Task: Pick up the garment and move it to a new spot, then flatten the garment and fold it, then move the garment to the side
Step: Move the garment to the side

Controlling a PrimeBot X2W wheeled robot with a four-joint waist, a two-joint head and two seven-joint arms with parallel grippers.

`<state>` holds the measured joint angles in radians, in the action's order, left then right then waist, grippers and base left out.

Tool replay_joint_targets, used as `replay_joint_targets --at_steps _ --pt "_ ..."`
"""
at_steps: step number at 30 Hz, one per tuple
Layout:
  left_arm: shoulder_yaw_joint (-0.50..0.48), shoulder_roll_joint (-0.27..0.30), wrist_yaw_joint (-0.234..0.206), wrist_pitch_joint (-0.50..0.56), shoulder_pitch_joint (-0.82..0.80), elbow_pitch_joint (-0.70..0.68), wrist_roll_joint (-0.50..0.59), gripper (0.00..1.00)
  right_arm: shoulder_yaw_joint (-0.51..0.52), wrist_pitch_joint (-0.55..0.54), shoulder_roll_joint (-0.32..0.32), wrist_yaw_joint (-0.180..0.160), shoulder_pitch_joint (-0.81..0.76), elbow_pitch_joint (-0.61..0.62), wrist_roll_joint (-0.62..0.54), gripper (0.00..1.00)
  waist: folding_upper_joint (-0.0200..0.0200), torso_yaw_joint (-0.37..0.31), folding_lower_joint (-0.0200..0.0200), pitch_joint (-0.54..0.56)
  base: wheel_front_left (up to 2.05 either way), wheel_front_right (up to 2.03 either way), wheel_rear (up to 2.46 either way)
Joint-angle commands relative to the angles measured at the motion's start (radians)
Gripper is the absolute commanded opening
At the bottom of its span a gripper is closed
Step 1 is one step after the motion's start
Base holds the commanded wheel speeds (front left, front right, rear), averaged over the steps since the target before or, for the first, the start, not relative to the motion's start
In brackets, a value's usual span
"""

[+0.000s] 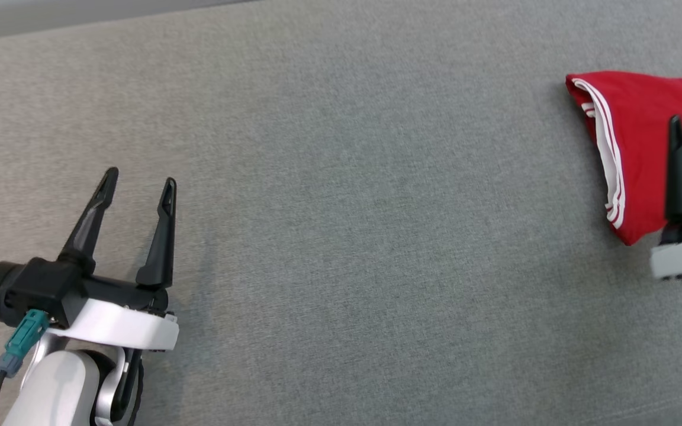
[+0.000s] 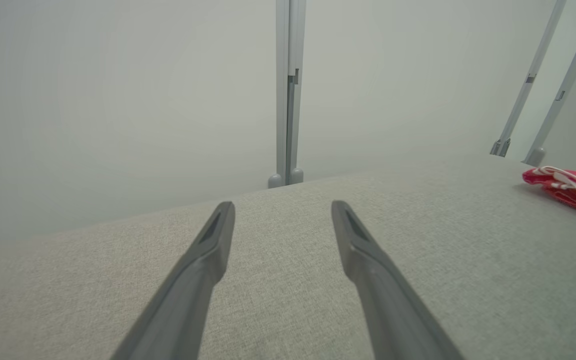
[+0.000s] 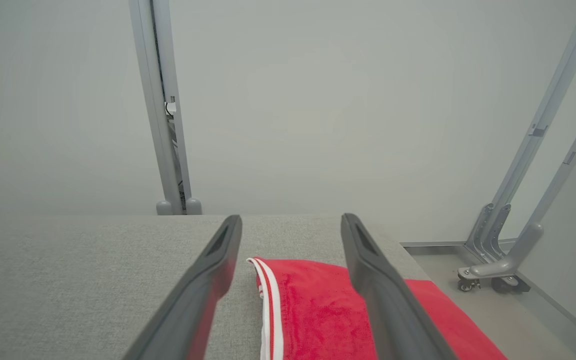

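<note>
Garment (image 1: 643,136) folded, white-striped | left claw (image 1: 141,176) spread | right claw (image 3: 290,225) spread above it

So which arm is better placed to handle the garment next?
Right. The right gripper is open directly over the folded garment near the right end of the table. The left gripper, also open, sits far across the table from it.

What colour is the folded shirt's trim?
White stripes on the folded red garment; best in head view.
</note>
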<state>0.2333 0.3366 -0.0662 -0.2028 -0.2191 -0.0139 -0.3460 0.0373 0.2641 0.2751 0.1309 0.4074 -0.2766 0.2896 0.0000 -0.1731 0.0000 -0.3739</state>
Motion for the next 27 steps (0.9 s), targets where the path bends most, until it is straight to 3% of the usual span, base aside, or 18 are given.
replay_joint_targets --at_steps 1,10,27 --pt "-0.005 0.000 -0.007 -0.006 0.007 0.006 -0.008 1.00 0.001 0.002 -0.012 0.000 -0.020 0.015 -0.004 1.00 0.0000 0.024 0.0000 0.029 0.00 0.00 0.00" --pt "-0.022 -0.029 -0.035 -0.028 0.078 0.035 -0.038 1.00 -0.067 -0.022 -0.124 0.000 -0.118 0.078 0.018 1.00 0.0000 0.096 0.0000 0.108 0.00 0.00 0.00" --pt "-0.034 -0.037 -0.071 -0.030 0.251 0.072 -0.075 1.00 -0.096 -0.102 -0.150 0.000 -0.313 0.084 -0.012 1.00 0.0000 0.176 0.0000 0.324 0.00 0.00 0.00"
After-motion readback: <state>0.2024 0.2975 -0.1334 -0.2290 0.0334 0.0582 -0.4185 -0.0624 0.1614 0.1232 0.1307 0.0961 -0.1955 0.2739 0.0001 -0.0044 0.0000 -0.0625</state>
